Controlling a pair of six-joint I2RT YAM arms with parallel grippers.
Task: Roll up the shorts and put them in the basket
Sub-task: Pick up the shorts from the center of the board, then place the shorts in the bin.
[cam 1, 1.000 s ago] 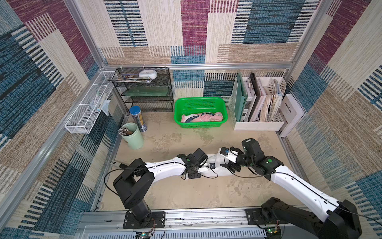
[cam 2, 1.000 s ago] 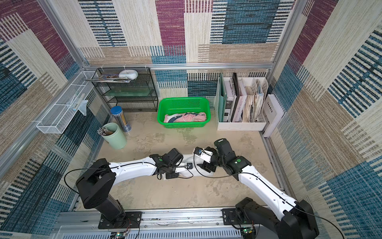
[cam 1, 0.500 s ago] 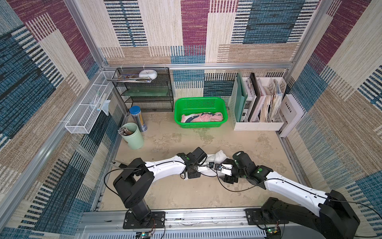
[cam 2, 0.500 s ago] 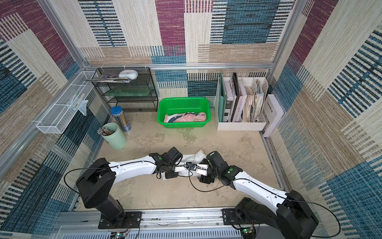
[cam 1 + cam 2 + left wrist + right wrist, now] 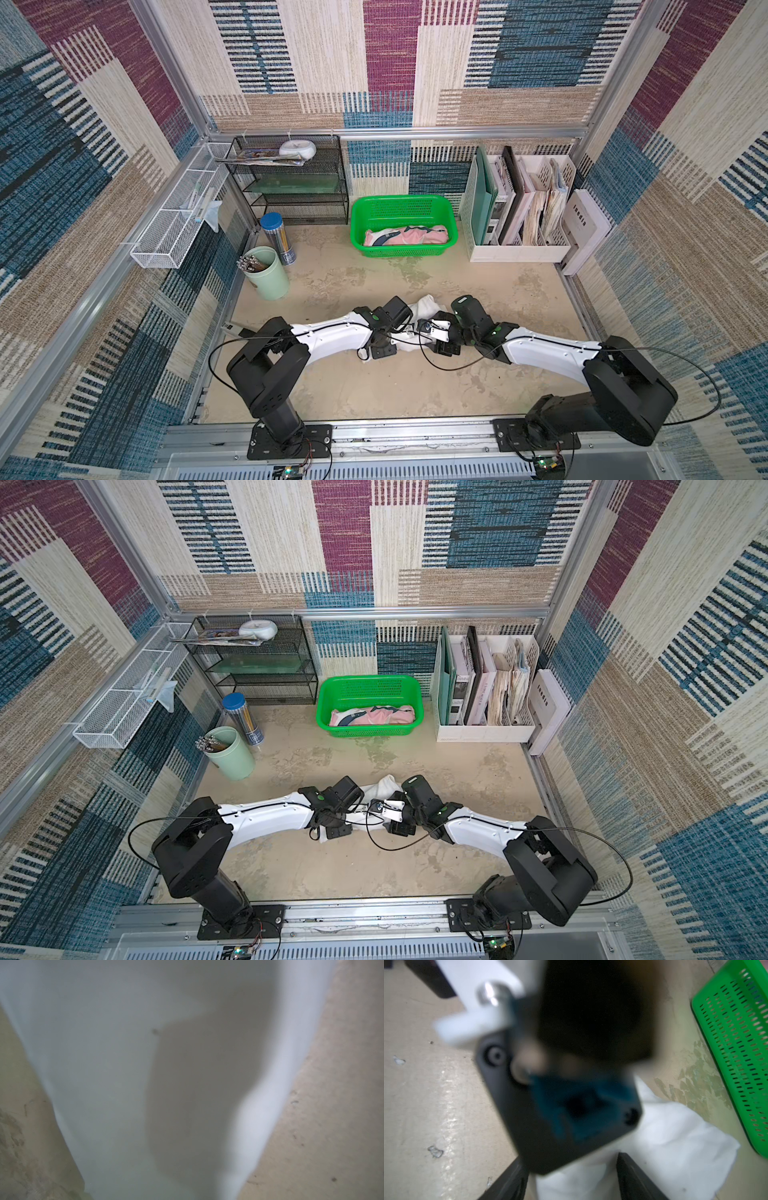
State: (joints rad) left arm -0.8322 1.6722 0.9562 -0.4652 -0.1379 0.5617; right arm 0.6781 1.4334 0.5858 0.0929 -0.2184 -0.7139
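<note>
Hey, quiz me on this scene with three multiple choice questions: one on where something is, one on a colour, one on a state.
1. Where are the white shorts?
A: on a hanger
B: on the table, nearer the camera than the basket
C: in a drawer

2. What colour is the basket?
A: red
B: green
C: blue

3. How does the mint cup stand?
A: upright
B: on its side
C: upside down

Answers:
1 B: both top views show the white cloth lying on the tabletop.
2 B: its perforated walls are bright green.
3 A: its open mouth faces up.
</note>
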